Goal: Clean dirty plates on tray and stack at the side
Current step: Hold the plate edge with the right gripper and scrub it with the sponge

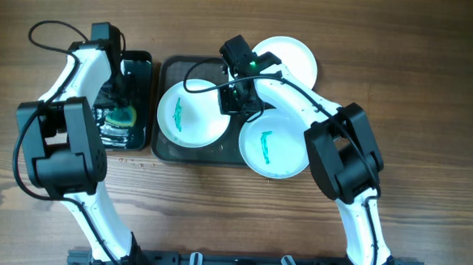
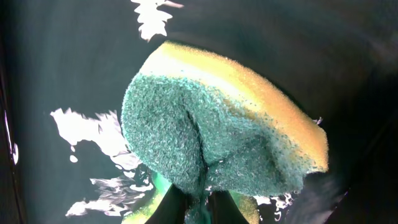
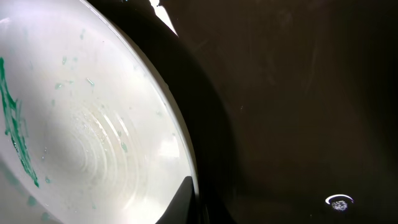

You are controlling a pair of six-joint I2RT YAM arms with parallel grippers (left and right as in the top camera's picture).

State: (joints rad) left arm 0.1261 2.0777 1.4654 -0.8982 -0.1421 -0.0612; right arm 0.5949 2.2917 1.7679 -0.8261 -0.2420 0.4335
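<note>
A white plate (image 1: 190,114) with a teal smear lies on the left of the dark grey tray (image 1: 164,147). Another white plate (image 1: 275,144) with a teal smear lies on the tray's right. A third white plate (image 1: 295,58), with no smear showing, sits at the tray's far right corner, partly under my right arm. My right gripper (image 1: 238,100) is shut on the right rim of the left white plate (image 3: 93,124), with one finger (image 3: 196,205) over the rim. My left gripper (image 1: 122,110) is shut on a green and yellow sponge (image 2: 211,137) inside the black tub.
The glossy black tub (image 1: 143,65) stands left of the tray and holds water, which glints in the left wrist view (image 2: 81,124). Small drops lie on the wooden table (image 1: 129,161) in front of the tub.
</note>
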